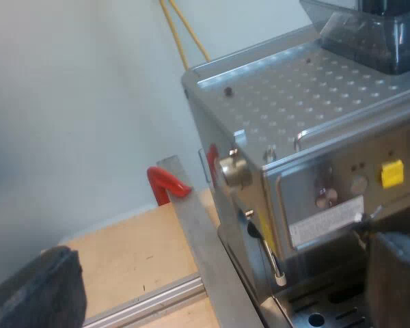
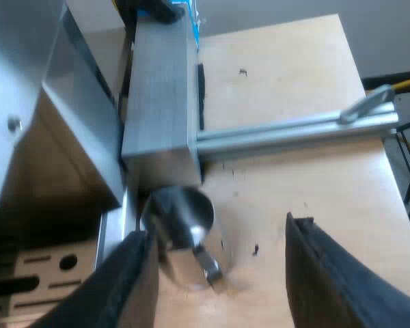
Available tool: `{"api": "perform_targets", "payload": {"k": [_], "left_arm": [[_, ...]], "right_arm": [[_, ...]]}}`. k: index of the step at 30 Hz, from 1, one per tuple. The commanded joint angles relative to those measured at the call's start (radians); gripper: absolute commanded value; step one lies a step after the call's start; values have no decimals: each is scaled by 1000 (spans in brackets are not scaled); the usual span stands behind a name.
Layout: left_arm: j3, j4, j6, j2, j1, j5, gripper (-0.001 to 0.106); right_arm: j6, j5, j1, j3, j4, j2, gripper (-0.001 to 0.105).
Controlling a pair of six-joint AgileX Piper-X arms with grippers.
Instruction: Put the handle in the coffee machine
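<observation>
The espresso machine (image 1: pixel 314 137) stands close before my left gripper (image 1: pixel 225 273), its perforated steel top carrying the dark bean hopper (image 1: pixel 376 34). Its front panel has a yellow button (image 1: pixel 391 173), and a steam wand (image 1: pixel 268 249) hangs at the corner. The left fingers (image 1: pixel 41 290) are spread wide, open and holding nothing. My right gripper (image 2: pixel 219 232) hovers over the table beside the machine's base (image 2: pixel 48 171), open, with a small steel jug (image 2: pixel 184 236) just beyond its fingertips, near one finger (image 2: pixel 123 287).
A metal block (image 2: pixel 160 96) and an aluminium rail (image 2: pixel 294 130) lie on the wooden table (image 2: pixel 294 61) beside the machine. A red hooked piece (image 1: pixel 167 183) sticks up behind a flat metal bar (image 1: pixel 198 239). The drip tray's slots (image 2: pixel 41 266) show under the machine's front.
</observation>
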Motion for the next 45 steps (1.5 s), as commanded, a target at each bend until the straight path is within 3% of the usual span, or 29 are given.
{"api": "perform_targets", "payload": {"k": [1,8,11,13,22,29,33,37,45], "left_arm": [[53,25,-14,-86,-1,-31,84],[111,108,8,-174,-1,-34,84],[171,172,19,-262,-1,-42,84],[208,201,52,-316,-1,-42,84],[216,351,87,-392,1,-54,83],[241,234,-40,-390,1,-61,83],[288,122,-114,-390,1,-129,83],[350,35,-136,-390,1,-140,83],[471,29,-147,-388,1,-138,83]], "right_arm": [[-25,39,-3,53,-7,-119,46],[-40,49,-3,147,-7,-295,46],[-102,49,-3,186,-7,-375,46],[-149,49,-3,241,-7,-509,46],[-163,43,0,249,46,-506,45],[-163,43,0,254,21,-506,45],[-163,43,0,273,-64,-506,45],[-149,13,0,312,-106,-506,45],[-147,-15,0,416,-105,-506,45]]}}
